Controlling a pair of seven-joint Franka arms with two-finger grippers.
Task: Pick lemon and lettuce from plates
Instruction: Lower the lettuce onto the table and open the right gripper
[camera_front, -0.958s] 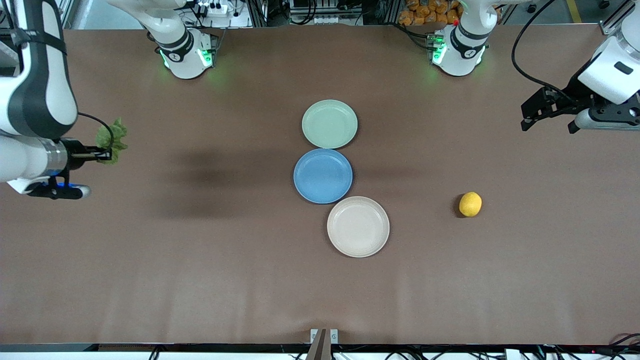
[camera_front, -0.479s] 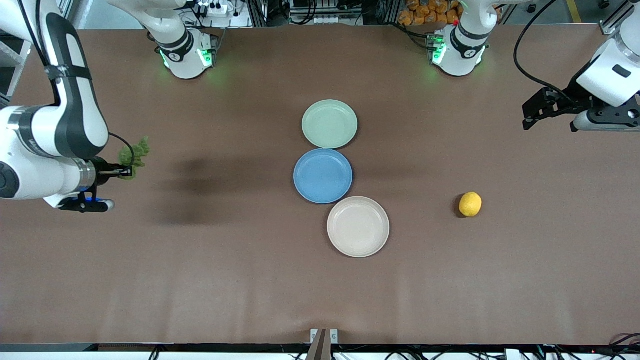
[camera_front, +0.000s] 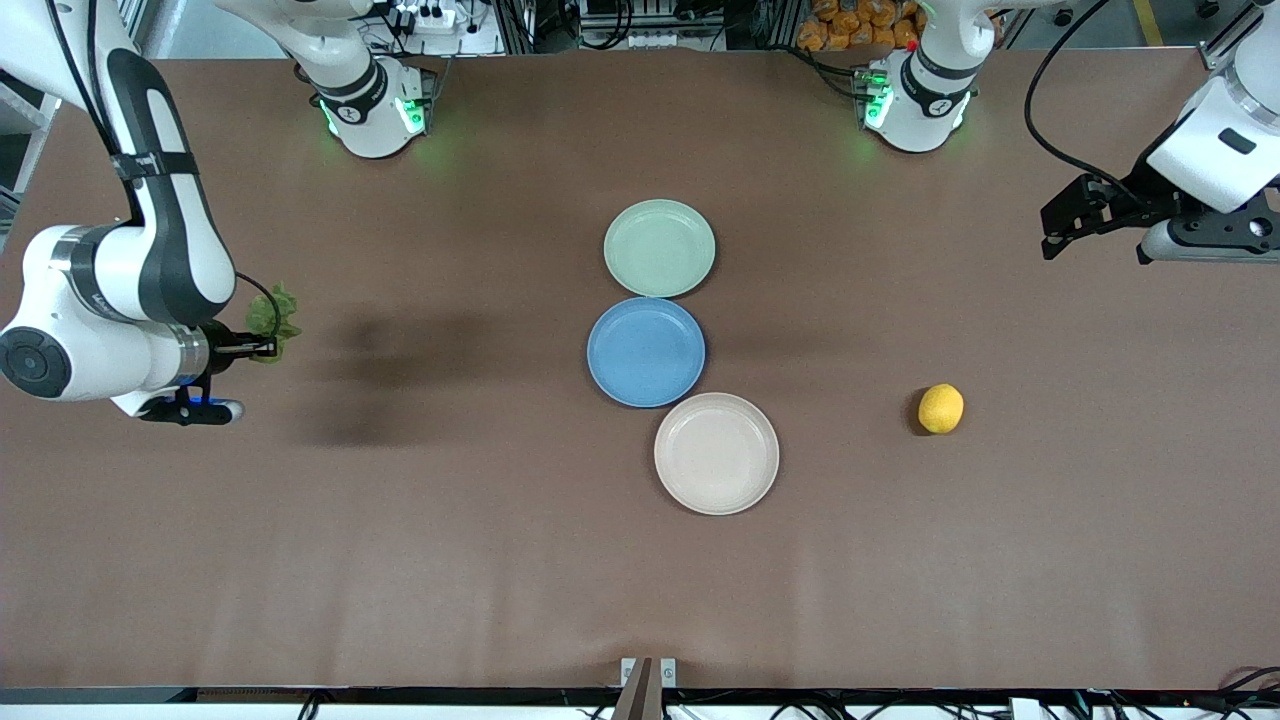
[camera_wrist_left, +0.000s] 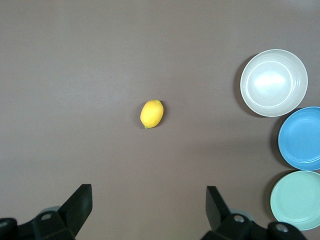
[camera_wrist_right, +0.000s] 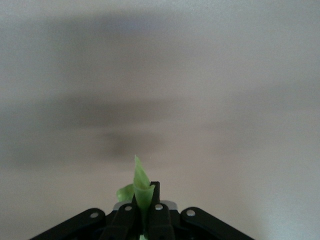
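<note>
Wrinkled green lettuce (camera_front: 273, 318) is pinched between the right gripper (camera_front: 262, 346) fingers, above the table's right-arm end. Dimpled oval lemon (camera_front: 940, 408) lies on the bare table, beside 3 smooth round plates (camera_front: 716, 453). Left gripper (camera_front: 1052, 236) is held wide apart, aloft over the left-arm edge.

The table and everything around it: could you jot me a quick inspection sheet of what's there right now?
Surface: brown table, bare apart from the items below.
Job's things: lemon on the table toward the left arm's end; lettuce in the right gripper; pale green plate and beige plate both empty.
Clutter: blue plate between them, empty.
Grippers: right gripper shut on the lettuce over bare table; left gripper open, waiting.
Cables: black cable on the left arm.
Surroundings: equipment racks along the table's edge.
</note>
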